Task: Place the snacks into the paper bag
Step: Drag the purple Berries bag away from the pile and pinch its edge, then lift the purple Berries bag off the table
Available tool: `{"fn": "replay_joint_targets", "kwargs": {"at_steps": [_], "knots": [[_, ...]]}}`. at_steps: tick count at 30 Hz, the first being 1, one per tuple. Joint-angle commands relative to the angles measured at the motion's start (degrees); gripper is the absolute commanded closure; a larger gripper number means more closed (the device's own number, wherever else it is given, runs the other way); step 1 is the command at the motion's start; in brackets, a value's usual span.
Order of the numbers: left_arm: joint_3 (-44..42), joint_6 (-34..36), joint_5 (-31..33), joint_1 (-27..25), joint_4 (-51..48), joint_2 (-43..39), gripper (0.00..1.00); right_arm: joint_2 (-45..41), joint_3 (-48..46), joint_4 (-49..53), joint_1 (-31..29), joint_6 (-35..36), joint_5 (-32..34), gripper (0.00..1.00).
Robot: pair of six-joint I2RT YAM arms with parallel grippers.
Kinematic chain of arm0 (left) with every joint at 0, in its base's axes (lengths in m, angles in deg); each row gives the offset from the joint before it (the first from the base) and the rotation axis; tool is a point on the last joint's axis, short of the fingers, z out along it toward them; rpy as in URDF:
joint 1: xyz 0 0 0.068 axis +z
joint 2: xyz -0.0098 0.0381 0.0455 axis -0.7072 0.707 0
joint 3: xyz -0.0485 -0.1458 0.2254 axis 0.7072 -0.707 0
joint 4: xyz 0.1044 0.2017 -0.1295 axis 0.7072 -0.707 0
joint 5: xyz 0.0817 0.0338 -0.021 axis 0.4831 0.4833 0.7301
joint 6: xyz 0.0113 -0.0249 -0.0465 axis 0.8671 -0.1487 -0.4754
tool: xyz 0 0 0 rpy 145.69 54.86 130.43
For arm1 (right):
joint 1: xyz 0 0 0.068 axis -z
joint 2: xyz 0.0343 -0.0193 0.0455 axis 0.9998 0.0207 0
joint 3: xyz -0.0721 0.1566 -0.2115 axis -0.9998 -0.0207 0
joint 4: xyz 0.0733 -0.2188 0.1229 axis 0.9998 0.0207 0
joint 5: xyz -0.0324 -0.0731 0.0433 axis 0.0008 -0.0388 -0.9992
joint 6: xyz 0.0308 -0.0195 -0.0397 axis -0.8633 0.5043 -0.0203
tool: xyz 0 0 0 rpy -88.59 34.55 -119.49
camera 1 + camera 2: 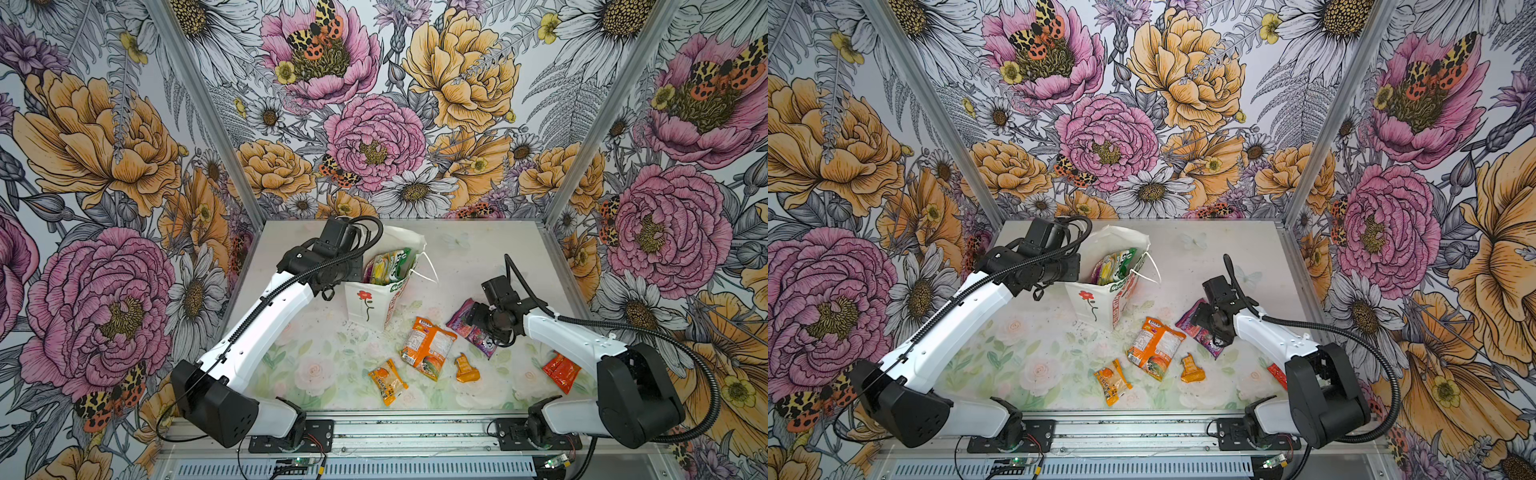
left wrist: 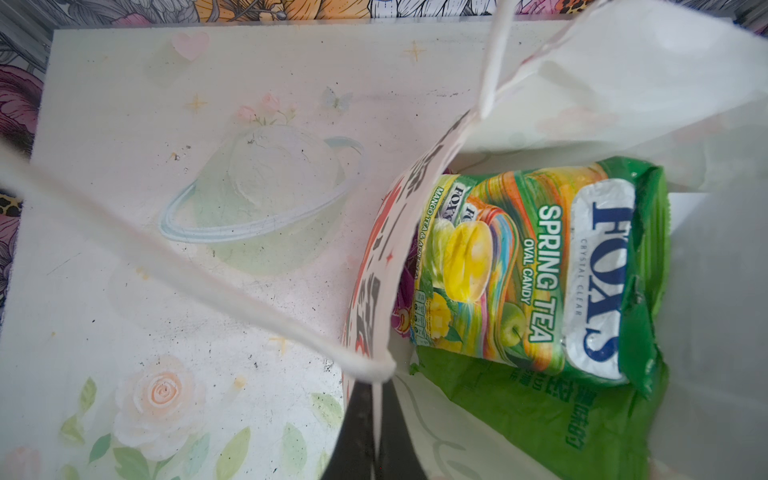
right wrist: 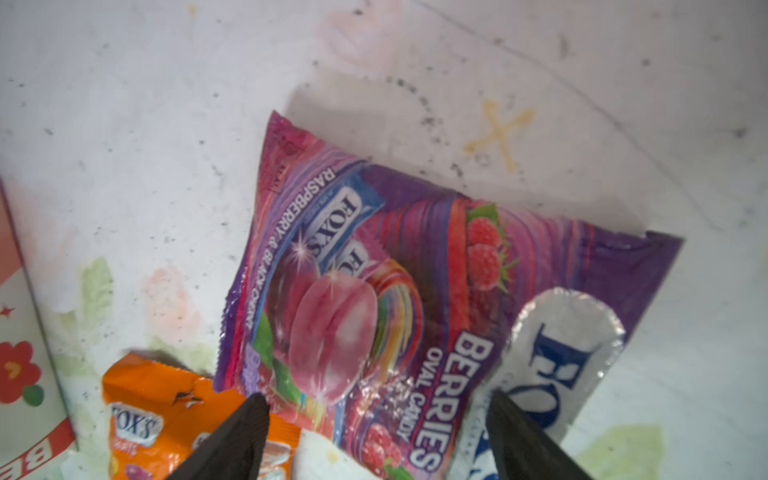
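Beside the paper bag (image 1: 365,305), my right gripper (image 3: 376,398) stands wide over purple candy (image 3: 374,270); my left gripper (image 2: 371,419) pinches the bag's rim.

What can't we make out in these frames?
- Left gripper: both top views, hidden behind its own wrist; left wrist view cuts its fingers off.
- Under the green candy bag: left wrist view, covered by it and the paper bag.
- Red sachet: both top views, partly behind the right arm.
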Motion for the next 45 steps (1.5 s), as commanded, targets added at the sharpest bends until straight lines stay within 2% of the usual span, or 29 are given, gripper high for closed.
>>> {"fn": "replay_joint_targets", "kwargs": {"at_steps": [1,5,10,18,24,28,34,37,42,45], "knots": [[0.03,0.98,1.88,0.76,3.97,-2.05,1.00,-2.51,1.10,0.80,0.20,2.10,0.69,0.16],[0.01,1.00,1.78,0.76,4.00,-1.83,1.00,-8.80,-1.13,4.08,2.61,2.81,4.19,0.16],[0.03,1.01,1.63,0.78,3.99,-1.70,1.00,-14.99,-7.18,4.34,9.38,2.20,2.09,0.16],[-0.02,1.01,1.60,0.83,3.99,-1.70,1.00,-14.03,-12.00,-1.10,13.07,0.84,-3.72,0.23],[0.03,1.01,1.56,0.84,3.99,-1.70,1.00,-10.61,-15.49,-9.88,12.16,-2.79,-8.91,0.40],[0.00,1.01,1.53,0.87,4.04,-1.59,1.00,-8.25,-15.46,-11.97,11.06,-3.40,-9.58,0.53],[0.03,1.00,1.41,0.90,3.97,-1.43,1.00,-6.36,-16.10,-13.29,10.48,-3.13,-10.02,0.82],[-0.01,1.02,1.50,0.86,3.99,-1.38,1.00,-7.38,-16.33,-13.30,10.41,-3.09,-10.02,0.92],[-0.02,1.01,1.41,0.90,3.99,-1.35,1.00,-10.82,-16.76,-13.24,10.39,-3.35,-9.28,0.99],[0.01,1.03,1.50,0.86,3.99,-1.43,1.00,-12.46,-17.03,-13.15,10.44,-3.61,-9.05,1.00]]}}
